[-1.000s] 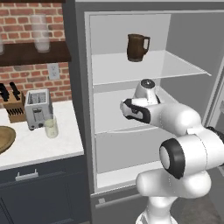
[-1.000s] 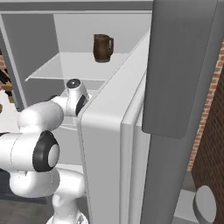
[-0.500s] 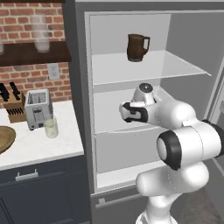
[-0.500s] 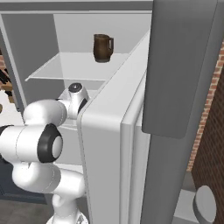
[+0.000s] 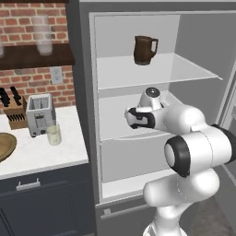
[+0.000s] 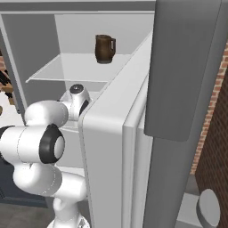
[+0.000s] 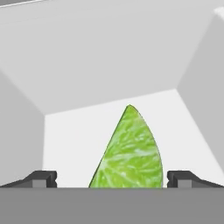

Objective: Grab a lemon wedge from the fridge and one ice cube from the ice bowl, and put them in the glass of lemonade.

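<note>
You have the fridge (image 5: 87, 115) standing open to the right of the bench (image 5: 41, 154). A mug (image 5: 144, 50) sits on its top shelf. One shelf down, the lemon wedge (image 7: 129, 153) lies between the fingertips (image 7: 41, 178) of the pincer (image 7: 111, 179). On the bench, the glass of lemonade (image 5: 54, 134) stands just before the toaster (image 5: 39, 114).

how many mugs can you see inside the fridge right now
1. The dark brown mug stands on the top clear shelf of the open fridge, above the arm. The arm blocks part of the middle shelf, so something could be hidden there.
</note>
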Available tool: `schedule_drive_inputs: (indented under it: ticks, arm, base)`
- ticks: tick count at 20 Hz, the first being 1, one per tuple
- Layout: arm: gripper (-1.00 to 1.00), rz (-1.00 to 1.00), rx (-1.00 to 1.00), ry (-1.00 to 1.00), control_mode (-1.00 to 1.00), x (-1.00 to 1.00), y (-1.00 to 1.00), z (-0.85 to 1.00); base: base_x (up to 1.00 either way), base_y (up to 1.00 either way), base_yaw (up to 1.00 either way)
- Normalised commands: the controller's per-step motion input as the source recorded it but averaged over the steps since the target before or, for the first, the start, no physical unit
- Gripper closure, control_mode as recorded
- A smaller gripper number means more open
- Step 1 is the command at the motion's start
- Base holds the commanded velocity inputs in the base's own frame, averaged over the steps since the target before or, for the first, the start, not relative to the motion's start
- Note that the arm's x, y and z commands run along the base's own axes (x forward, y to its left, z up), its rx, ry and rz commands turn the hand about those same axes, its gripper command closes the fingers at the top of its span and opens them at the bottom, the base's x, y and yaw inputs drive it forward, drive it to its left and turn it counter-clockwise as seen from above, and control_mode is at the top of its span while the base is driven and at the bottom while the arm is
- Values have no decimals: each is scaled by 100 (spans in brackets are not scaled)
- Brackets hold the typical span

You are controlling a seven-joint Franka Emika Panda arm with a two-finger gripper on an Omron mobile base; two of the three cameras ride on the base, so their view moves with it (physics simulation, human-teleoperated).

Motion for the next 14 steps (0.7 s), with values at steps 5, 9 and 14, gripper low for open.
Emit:
schedule_drive_inputs:
  ticks: [5, 9, 14]
  arm:
    - [-100, 0, 0, 0, -100, 0, 0, -16]
    - [100, 0, 1, 0, -100, 0, 0, -12]
    - [100, 0, 0, 0, -100, -2, 0, 0]
  base:
    - [0, 0, 0]
    - [0, 0, 0]
    - [0, 0, 0]
